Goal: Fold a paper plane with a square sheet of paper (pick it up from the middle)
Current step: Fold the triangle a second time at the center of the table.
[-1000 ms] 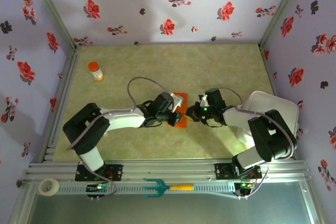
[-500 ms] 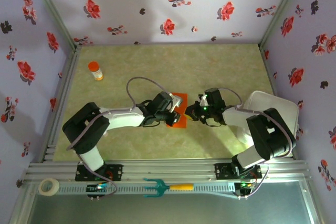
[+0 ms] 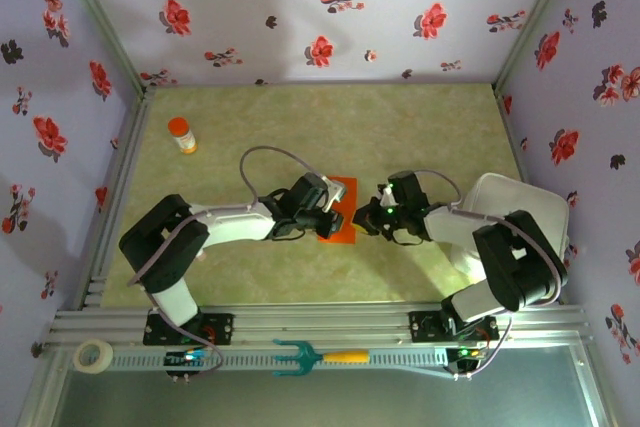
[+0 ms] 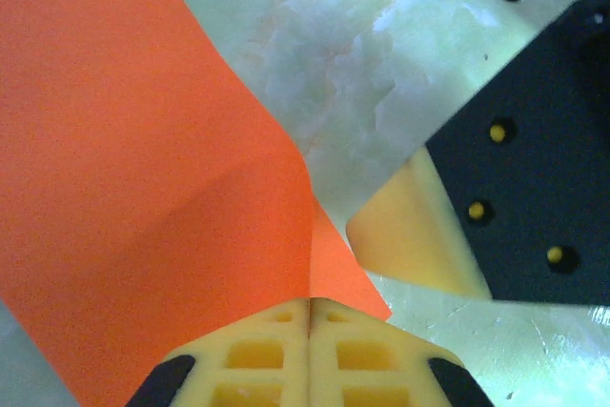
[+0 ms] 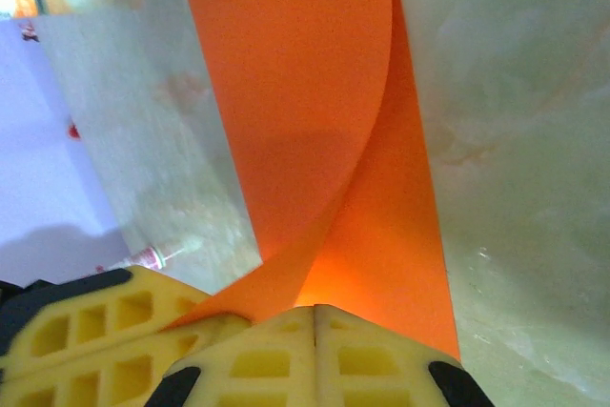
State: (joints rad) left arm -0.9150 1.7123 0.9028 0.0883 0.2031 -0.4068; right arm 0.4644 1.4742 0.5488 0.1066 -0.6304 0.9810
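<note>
— Looking down from above, where is the paper, and what has hold of it?

— The square sheet of paper [image 3: 345, 197] is in the middle of the table [image 3: 420, 127]. It is orange-red, and part of it curls up off the surface. The left gripper [image 3: 330, 219] reaches it from the left and the right gripper [image 3: 359, 217] from the right. They meet just beside each other over its near half. Each wrist camera shows its own yellow fingers pressed together, with the paper's edge running into the seam between them. Both jaws are closed on the sheet.

— How should this fold be done well?

— The raised paper bends in a soft loop, not a crease. I judge that the two pinches should carry the flap over together at a matching height. The edges should line up before anything presses down. Pulling apart could tear such thin paper, and one arm leading could skew the fold. Most of the plane looks not yet made.

— And the surface and the room?

— The table is pale green, marbled and faintly glossy, so the sheet may slide. An orange-capped bottle [image 3: 181, 134] stands far left, well apart. A white tub [image 3: 535, 202] sits at the right edge, partly under the right arm. On the near rail lie a roll of tape [image 3: 94, 354] and a teal fork tool with an orange handle [image 3: 312, 356]. Lilac walls [image 3: 300, 7] printed with red flowers close in three sides.
</note>
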